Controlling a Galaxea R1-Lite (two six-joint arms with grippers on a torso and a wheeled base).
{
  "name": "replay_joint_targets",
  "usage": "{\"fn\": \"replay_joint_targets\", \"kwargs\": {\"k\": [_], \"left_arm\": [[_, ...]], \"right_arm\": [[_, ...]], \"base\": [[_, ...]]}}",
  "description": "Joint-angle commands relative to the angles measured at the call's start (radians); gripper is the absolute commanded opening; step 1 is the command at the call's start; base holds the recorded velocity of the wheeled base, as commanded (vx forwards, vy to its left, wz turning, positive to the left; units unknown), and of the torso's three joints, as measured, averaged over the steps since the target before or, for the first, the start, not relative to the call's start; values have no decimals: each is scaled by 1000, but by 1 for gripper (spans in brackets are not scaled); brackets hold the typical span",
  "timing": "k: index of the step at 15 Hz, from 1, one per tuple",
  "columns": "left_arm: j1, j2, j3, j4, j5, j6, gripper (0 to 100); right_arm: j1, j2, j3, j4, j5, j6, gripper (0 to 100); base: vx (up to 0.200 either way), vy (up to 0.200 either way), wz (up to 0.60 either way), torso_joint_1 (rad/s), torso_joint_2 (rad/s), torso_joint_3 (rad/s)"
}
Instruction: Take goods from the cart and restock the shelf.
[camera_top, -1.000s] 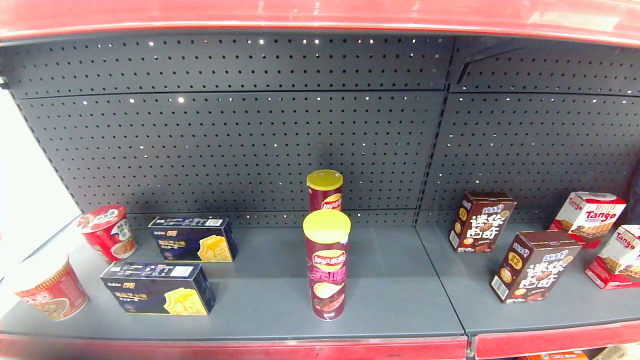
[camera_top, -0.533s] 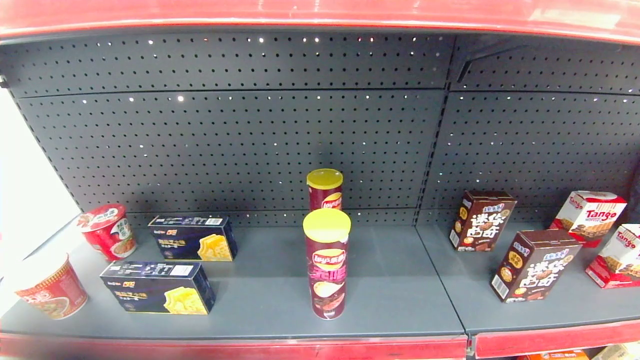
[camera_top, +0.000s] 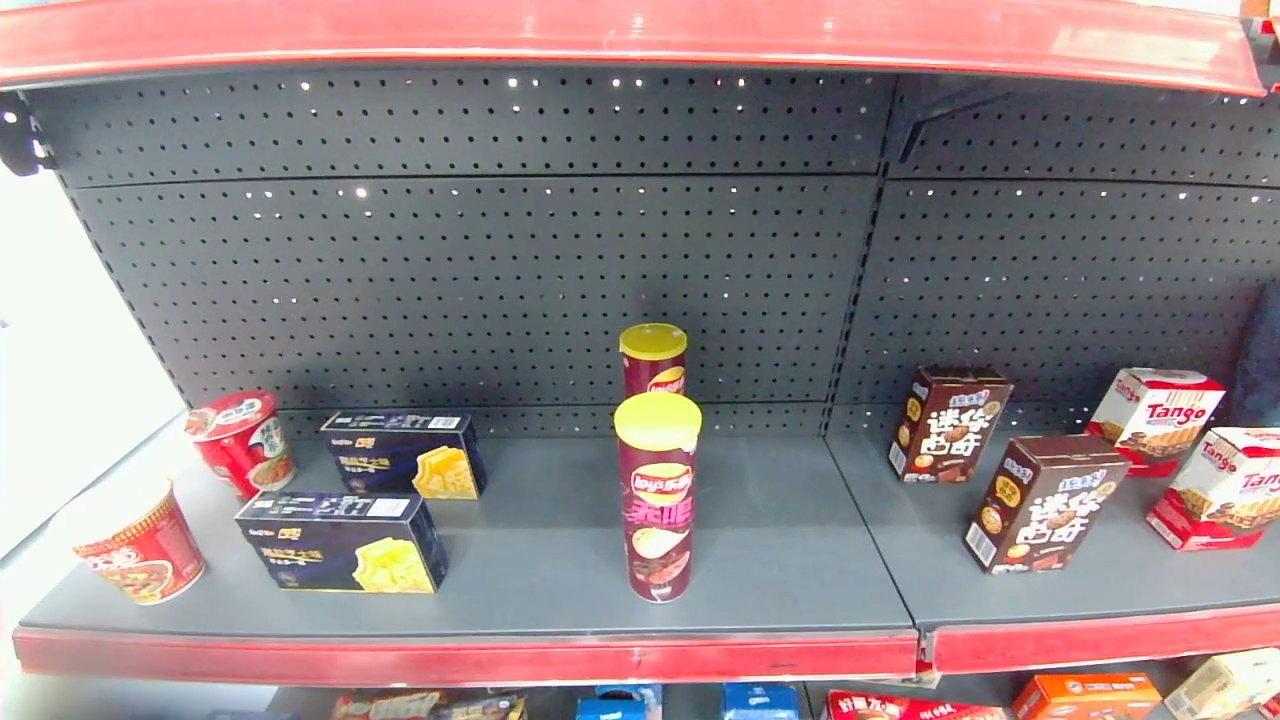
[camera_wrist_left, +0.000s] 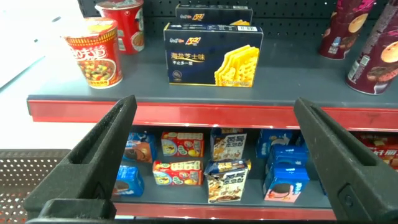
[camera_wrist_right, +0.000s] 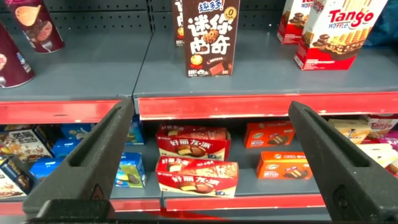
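The grey shelf (camera_top: 780, 540) carries two tall chip cans with yellow lids (camera_top: 657, 500), one behind the other, at its middle. To their left lie two navy cracker boxes (camera_top: 345, 541) and two red noodle cups (camera_top: 140, 545). To the right stand two brown biscuit boxes (camera_top: 1045, 503) and two red-and-white wafer boxes (camera_top: 1215, 488). My left gripper (camera_wrist_left: 214, 102) hangs open in front of the shelf's red edge, below a navy cracker box (camera_wrist_left: 213, 55), holding nothing. My right gripper (camera_wrist_right: 211, 106) is open and empty too, below a brown biscuit box (camera_wrist_right: 210, 37).
A red upper shelf (camera_top: 620, 30) overhangs the bay, and a perforated back panel (camera_top: 480, 270) closes it behind. A lower shelf holds several packed snack boxes (camera_wrist_left: 211, 168), with red boxes (camera_wrist_right: 196, 162) and orange boxes (camera_wrist_right: 283, 165) further right. Free board lies either side of the cans.
The whole head view has shifted, so the camera moved: the shelf's front edge and the lower shelf's goods now show. The goods on the shelf keep their places.
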Motion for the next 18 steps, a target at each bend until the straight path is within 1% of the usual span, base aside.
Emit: {"fn": "replay_joint_targets", "kwargs": {"k": [1, 7, 9, 18], "left_arm": [[0, 1, -1, 0, 1, -2, 100], [0, 1, -1, 0, -1, 0, 100], [0, 1, -1, 0, -1, 0, 100], [0, 1, -1, 0, 1, 0, 100]], "right_arm": [[0, 1, 0, 0, -3, 4, 100], [1, 1, 0, 0, -3, -2, 100], [1, 1, 0, 0, -2, -2, 100], [0, 1, 0, 0, -2, -2, 100]], "base": [[0, 0, 600, 2, -2, 22], [0, 0, 0, 0, 0, 0], [0, 0, -600, -2, 2, 2], [0, 0, 0, 0, 0, 0]]}}
